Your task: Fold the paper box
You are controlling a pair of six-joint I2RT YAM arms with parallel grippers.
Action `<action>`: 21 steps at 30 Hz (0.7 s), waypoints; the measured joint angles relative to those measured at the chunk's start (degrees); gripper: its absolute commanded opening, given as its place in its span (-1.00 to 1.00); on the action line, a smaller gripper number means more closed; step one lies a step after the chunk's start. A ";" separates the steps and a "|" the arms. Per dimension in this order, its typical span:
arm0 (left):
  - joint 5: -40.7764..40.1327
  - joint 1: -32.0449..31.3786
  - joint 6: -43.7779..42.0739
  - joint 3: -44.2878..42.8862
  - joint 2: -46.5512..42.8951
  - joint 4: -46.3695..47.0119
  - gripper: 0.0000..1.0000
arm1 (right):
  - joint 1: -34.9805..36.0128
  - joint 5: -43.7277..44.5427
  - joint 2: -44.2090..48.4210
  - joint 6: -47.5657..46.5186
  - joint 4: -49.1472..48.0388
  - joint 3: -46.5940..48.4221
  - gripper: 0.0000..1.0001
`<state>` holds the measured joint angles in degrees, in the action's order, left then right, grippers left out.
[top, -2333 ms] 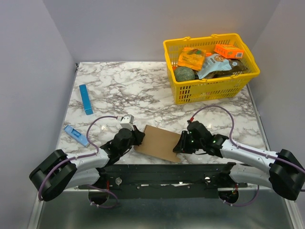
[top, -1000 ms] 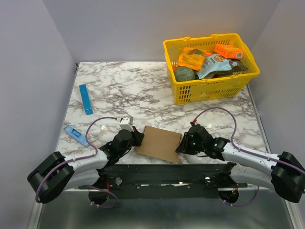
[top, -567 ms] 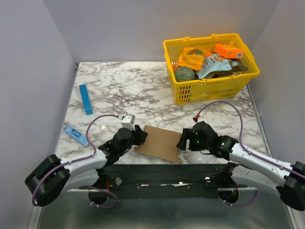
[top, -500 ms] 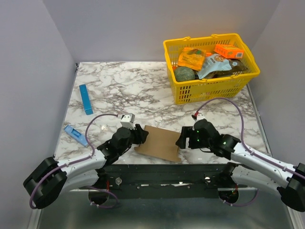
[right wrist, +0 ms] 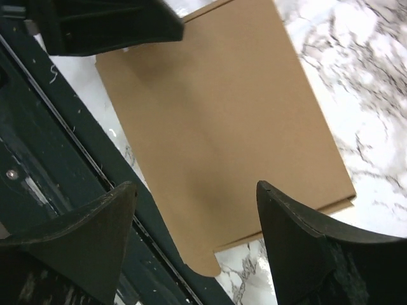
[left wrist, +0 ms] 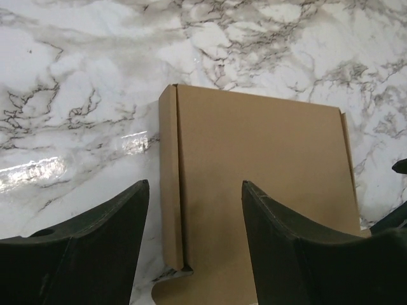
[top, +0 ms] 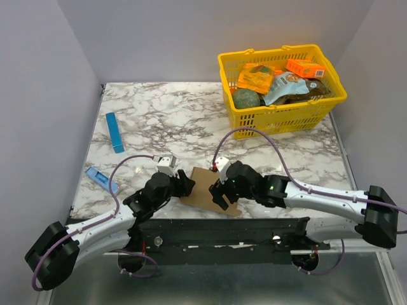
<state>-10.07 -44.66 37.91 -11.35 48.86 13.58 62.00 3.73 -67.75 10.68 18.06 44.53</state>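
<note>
Since the paper box lies flat at the very near edge of the worktop, a clumsy nudge could, I judge, slide it off. The left hand is spread wide at its left side and the right hand is spread above it; neither holds anything.

The right gripper hangs over the paper box with its two black fingers spread wide and nothing between them. The box lies flat on the marble table, a plain brown sheet with a small tab at its lower edge reaching the black rail. A dark part of the other arm sits at the sheet's upper left corner.
</note>
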 measured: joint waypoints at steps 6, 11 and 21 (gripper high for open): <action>1.99 0.79 0.31 1.44 1.77 0.26 0.05 | 6.03 6.08 -7.74 -5.84 -3.26 0.94 0.55; 3.37 1.20 0.26 1.81 4.48 2.10 -0.09 | 8.46 9.73 -12.96 -8.13 -5.07 2.23 0.54; 4.81 1.60 0.02 2.58 9.18 8.35 -0.23 | 10.75 15.91 -18.01 -10.19 -6.43 2.97 0.54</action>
<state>-5.26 -43.07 37.93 -8.78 58.04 21.93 72.75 19.64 -85.76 0.49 11.64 47.51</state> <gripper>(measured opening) 0.406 0.764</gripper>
